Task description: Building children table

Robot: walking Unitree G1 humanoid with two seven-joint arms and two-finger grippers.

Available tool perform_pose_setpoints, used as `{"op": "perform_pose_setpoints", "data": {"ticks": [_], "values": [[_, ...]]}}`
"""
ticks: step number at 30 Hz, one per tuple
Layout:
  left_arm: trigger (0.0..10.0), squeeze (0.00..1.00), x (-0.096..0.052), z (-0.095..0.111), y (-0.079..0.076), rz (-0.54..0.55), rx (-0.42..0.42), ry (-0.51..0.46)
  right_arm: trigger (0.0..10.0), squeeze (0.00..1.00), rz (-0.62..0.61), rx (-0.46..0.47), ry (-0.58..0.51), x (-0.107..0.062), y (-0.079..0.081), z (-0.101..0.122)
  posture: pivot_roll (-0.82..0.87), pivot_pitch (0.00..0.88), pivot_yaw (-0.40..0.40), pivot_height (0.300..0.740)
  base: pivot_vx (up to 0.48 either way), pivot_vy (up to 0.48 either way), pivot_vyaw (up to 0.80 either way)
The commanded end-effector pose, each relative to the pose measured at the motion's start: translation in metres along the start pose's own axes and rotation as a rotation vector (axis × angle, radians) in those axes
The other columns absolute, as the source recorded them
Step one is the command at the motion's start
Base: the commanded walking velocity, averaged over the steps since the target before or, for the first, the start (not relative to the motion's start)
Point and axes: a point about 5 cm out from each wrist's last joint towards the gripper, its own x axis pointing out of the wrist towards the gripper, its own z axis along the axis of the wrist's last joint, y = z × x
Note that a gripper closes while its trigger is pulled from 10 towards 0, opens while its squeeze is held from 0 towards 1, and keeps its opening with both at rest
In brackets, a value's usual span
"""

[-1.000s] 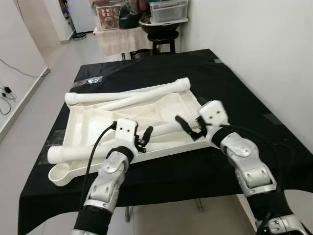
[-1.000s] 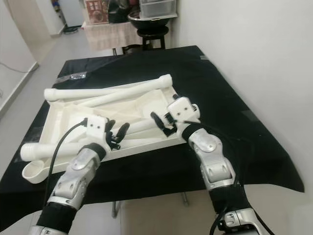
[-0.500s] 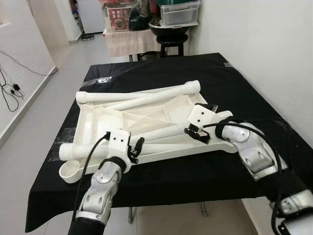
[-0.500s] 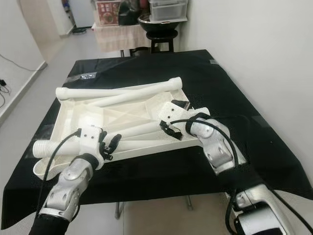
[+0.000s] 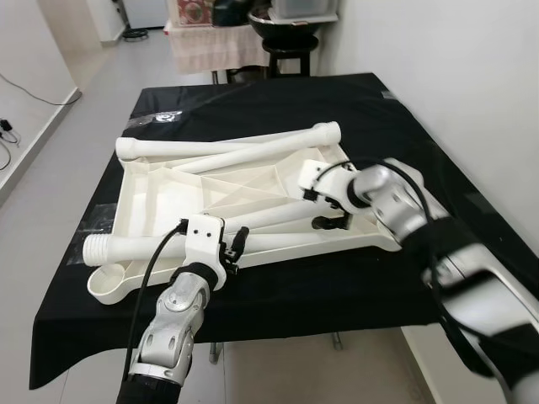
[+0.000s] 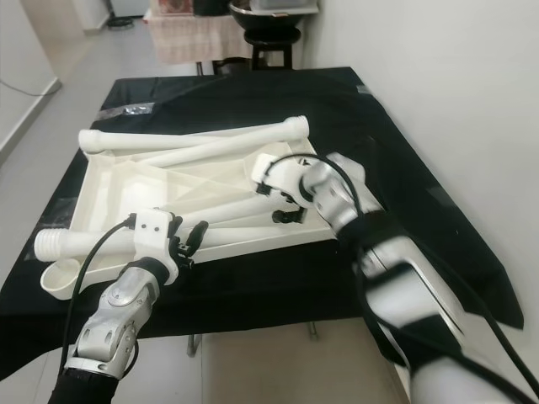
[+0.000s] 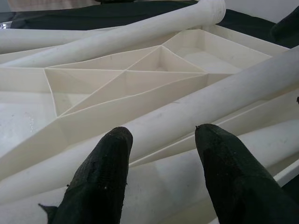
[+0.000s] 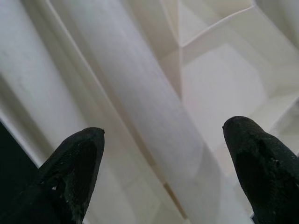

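**Two pincers over the upturned tabletop**

Two pincers work above a white plastic tabletop [image 5: 177, 189] that lies underside up, its ribbing showing, on a table [image 5: 278, 101] draped in black cloth. Several white tube legs rest across it: one long leg [image 5: 227, 145] along the far edge, another leg [image 5: 152, 247] along the near edge with its threaded end sticking out toward the robot's left, and a leg [image 6: 232, 210] lying slantwise in the middle. A round white leg socket forms the tabletop's near left corner.

The left pincer [image 5: 234, 249] hovers at the near edge, its fingers [image 7: 105, 179] parted and holding nothing. The right pincer [image 5: 330, 223], arm reaching in from the right, hangs over the slanted leg near the right edge, fingers [image 8: 74, 163] spread wide on either side of the tube without gripping it.
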Motion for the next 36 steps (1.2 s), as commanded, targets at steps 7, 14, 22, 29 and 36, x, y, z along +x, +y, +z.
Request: {"op": "perform_pose_setpoints", "data": {"ticks": [7, 14, 22, 29, 36], "values": [[10.0, 0.0, -0.004, -0.007, -0.002, 0.005, -0.008, 0.043, 10.0, 0.0, 0.097, 0.015, 0.073, 0.014, 0.007, 0.006, -0.07, 0.069, -0.021, 0.74, 0.0, 0.0, 0.0], [10.0, 0.0, -0.007, -0.007, -0.003, 0.011, -0.019, 0.046, 10.0, 0.0, 0.097, 0.032, 0.115, 0.022, 0.01, 0.01, -0.07, 0.085, -0.037, 0.74, 0.0, 0.0, 0.0], [10.0, 0.0, -0.009, -0.007, -0.005, 0.017, -0.031, 0.048, 10.0, 0.0, 0.051, 0.036, 0.144, 0.023, 0.008, 0.014, -0.06, 0.096, -0.053, 0.74, 0.0, 0.0, 0.0], [10.0, 0.0, -0.011, -0.008, -0.007, 0.026, -0.041, 0.05, 0.0, 0.0, 0.045, 0.026, 0.167, 0.022, 0.005, 0.011, -0.06, 0.101, -0.065, 0.74, 0.0, 0.0, 0.0], [10.0, 0.0, -0.012, -0.009, -0.008, 0.025, -0.046, 0.058, 0.0, 0.0, 0.02, 0.029, 0.177, 0.018, -0.002, 0.007, -0.07, 0.091, -0.06, 0.74, 0.0, 0.0, 0.0]]}}
